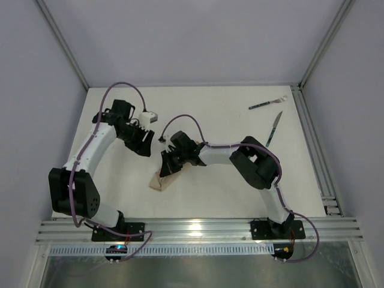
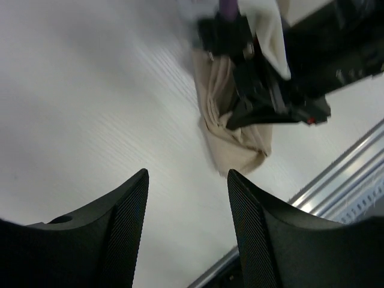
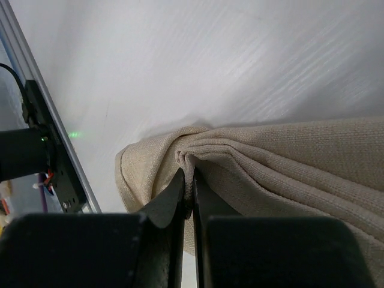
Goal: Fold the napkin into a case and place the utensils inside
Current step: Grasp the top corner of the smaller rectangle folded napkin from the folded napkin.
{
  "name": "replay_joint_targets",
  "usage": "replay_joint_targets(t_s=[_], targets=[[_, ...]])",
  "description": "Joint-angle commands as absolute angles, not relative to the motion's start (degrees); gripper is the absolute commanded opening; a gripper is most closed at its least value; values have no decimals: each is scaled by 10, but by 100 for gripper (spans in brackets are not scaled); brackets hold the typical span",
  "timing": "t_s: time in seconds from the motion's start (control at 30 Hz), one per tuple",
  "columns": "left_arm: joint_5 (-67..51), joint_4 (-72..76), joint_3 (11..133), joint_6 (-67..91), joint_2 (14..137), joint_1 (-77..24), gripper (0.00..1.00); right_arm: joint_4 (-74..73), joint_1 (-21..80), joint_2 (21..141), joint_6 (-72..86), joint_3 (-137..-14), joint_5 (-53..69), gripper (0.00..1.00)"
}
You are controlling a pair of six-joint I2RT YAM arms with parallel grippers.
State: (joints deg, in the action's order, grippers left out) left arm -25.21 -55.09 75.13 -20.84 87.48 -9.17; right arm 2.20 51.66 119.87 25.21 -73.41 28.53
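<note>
White bench (image 1: 210, 114), closed in by pale walls (image 1: 180, 36), carries everything. The right pincer (image 3: 191, 180) has its two fingers pressed together on a bunched ridge of the napkin (image 3: 270, 162), with the pleats running into the fingertips. I judge this grip is there to anchor or lift a folded edge while the cloth is shaped.

Around it the beige cloth lies gathered in several layers, crumpled rather than flat. It sits near the front of the bench, between the two arms and just ahead of the aluminium rail (image 1: 198, 227). It is no case yet: no tidy oblong or diagonal pocket shows.

The left pincer (image 2: 187, 177) is spread with nothing between its fingers. It hangs over bare bench to the left of the cloth and apart from it, probably placed to come in for a second corner.

Well apart, at the far right corner, lie the utensils: the fork (image 1: 267, 103) and, just nearer, the knife (image 1: 274, 129). Neither arm touches them, and there they are out of the way of the folding.
</note>
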Motion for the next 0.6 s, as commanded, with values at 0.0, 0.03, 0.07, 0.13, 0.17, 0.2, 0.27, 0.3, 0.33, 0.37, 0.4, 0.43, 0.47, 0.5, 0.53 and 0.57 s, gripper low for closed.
replay_joint_targets(t_s=[0.0, 0.03, 0.07, 0.13, 0.17, 0.2, 0.27, 0.3, 0.33, 0.37, 0.4, 0.43, 0.47, 0.5, 0.53, 0.57], targets=[[-248, -643, 686, -283, 868, -77, 57, 31, 493, 1236, 298, -771, 305, 4], [-254, -656, 667, -290, 869, -77, 57, 36, 491, 1238, 308, -776, 306, 4], [-257, -660, 632, -299, 869, -77, 57, 43, 491, 1242, 315, -778, 307, 4], [-255, -656, 604, -315, 874, -77, 58, 58, 490, 1244, 332, -778, 310, 4], [-254, -647, 581, -316, 875, -77, 59, 61, 490, 1246, 337, -778, 313, 4], [-254, -636, 572, -316, 877, -77, 59, 63, 489, 1247, 341, -779, 314, 4], [-257, -607, 562, -315, 884, -79, 60, 67, 489, 1246, 349, -775, 314, 4], [-259, -597, 558, -314, 889, -82, 60, 71, 488, 1244, 352, -773, 315, 4], [-265, -587, 557, -309, 894, -84, 60, 78, 486, 1242, 355, -768, 316, 4], [-269, -568, 556, -307, 905, -87, 60, 83, 485, 1242, 363, -766, 316, 4], [-270, -556, 554, -304, 910, -94, 60, 89, 484, 1241, 366, -763, 317, 4], [-265, -545, 551, -301, 916, -99, 60, 97, 483, 1239, 371, -758, 320, 4], [-263, -525, 550, -296, 927, -105, 59, 101, 483, 1238, 374, -755, 321, 4], [-264, -518, 548, -294, 934, -116, 58, 105, 483, 1238, 376, -754, 322, 4], [-265, -515, 549, -294, 941, -120, 57, 108, 483, 1237, 378, -751, 323, 4], [-265, -512, 549, -294, 949, -126, 54, 112, 483, 1235, 383, -748, 323, 4]])
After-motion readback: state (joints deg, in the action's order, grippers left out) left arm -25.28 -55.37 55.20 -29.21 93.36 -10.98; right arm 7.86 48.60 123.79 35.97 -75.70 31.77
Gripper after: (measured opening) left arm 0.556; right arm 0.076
